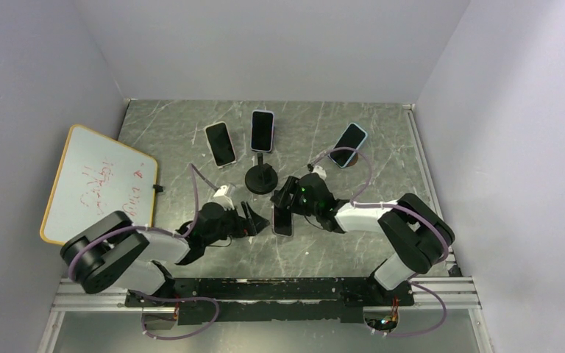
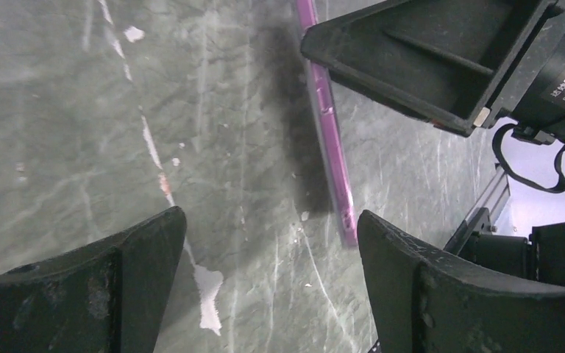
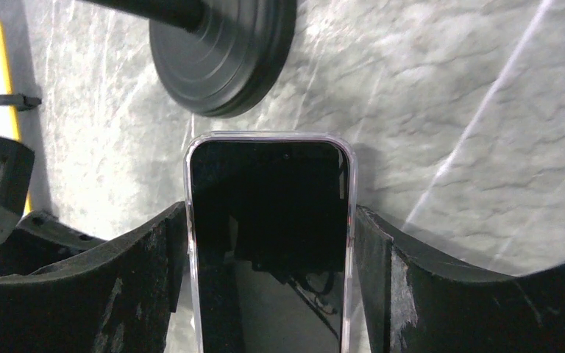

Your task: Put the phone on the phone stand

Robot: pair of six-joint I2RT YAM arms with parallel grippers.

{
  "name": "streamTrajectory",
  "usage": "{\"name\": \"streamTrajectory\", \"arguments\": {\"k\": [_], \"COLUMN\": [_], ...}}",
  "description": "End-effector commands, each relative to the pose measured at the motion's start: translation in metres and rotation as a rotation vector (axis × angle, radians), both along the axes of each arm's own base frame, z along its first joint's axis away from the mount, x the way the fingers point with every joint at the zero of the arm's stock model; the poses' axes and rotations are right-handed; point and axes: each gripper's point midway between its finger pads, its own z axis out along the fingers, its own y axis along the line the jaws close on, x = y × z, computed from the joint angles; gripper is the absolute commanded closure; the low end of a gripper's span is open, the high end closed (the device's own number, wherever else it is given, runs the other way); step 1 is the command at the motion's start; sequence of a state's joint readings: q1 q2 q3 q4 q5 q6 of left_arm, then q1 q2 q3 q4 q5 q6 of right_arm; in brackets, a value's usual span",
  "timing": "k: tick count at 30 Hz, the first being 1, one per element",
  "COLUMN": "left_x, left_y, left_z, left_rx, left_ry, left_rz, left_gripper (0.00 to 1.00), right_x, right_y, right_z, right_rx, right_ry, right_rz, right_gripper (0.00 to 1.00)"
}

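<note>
A dark-screened phone in a clear purple-edged case (image 1: 282,220) lies low over the table in front of the black phone stand (image 1: 262,179). My right gripper (image 1: 285,197) is shut on it. In the right wrist view the phone (image 3: 268,220) sits between both fingers, which press its long edges, and the stand's round base (image 3: 221,51) is just beyond its top end. My left gripper (image 1: 254,219) is open and empty just left of the phone. In the left wrist view its gap (image 2: 272,228) is over bare table, with the phone's purple edge (image 2: 331,140) just inside the right finger.
Three other phones lie farther back: one left (image 1: 220,143), one behind the stand's post (image 1: 263,131), one right with a blue case (image 1: 349,144). A yellow-framed whiteboard (image 1: 96,184) lies at the left. Grey walls close in the table.
</note>
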State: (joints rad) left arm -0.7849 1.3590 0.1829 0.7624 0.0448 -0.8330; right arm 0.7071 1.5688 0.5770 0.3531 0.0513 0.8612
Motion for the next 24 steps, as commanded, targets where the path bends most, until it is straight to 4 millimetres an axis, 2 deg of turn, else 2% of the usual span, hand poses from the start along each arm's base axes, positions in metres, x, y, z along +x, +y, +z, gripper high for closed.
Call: {"name": "streamTrajectory", "arguments": {"k": [1,6,11,12,13,15,16,19,20,21,23,24], "left_x": [-0.004,-0.021,-0.029,-0.03,-0.031,-0.032,-0.033,-0.035,-0.035,-0.037,-0.038,-0.039], "left_y": [-0.021,-0.041,-0.049,-0.05,-0.051,-0.053,-0.054,-0.059,-0.06,-0.061,-0.061,-0.061], "left_z": [0.003,0.005,0.0,-0.001,-0.001,-0.005,-0.007,-0.002,0.003,0.007,0.012,0.016], "left_rx": [-0.075,-0.146,-0.172,-0.177,-0.182,-0.186,-0.187,-0.224,-0.246,-0.261,-0.279,-0.285], "left_ry": [0.004,0.008,0.03,0.033,0.037,0.053,0.062,0.042,0.021,0.011,-0.002,-0.005], "left_rz": [-0.026,-0.115,-0.151,-0.157,-0.163,-0.17,-0.176,-0.206,-0.219,-0.236,-0.268,-0.289], "left_gripper": [0.1,0.14,0.32,0.39,0.52,0.89,0.94,0.95,0.95,0.95,0.95,0.95], "right_x": [-0.03,-0.034,-0.034,-0.033,-0.033,-0.033,-0.033,-0.033,-0.033,-0.033,-0.037,-0.036], "right_y": [0.002,0.01,0.014,0.014,0.014,0.016,0.017,0.021,0.024,0.026,0.032,0.03], "right_z": [-0.027,-0.028,-0.023,-0.021,-0.02,-0.017,-0.015,-0.008,-0.004,-0.001,0.006,0.009], "right_rx": [-0.031,-0.029,-0.026,-0.025,-0.023,-0.017,-0.01,0.017,0.031,0.037,0.04,0.024], "right_ry": [0.119,0.119,0.102,0.098,0.094,0.087,0.082,0.062,0.047,0.027,-0.03,-0.058], "right_rz": [-0.022,-0.012,-0.012,-0.013,-0.01,-0.007,-0.002,0.023,0.041,0.066,0.186,0.234], "right_gripper": [0.67,0.66,0.66,0.66,0.66,0.65,0.65,0.61,0.54,0.42,0.1,0.02]}}
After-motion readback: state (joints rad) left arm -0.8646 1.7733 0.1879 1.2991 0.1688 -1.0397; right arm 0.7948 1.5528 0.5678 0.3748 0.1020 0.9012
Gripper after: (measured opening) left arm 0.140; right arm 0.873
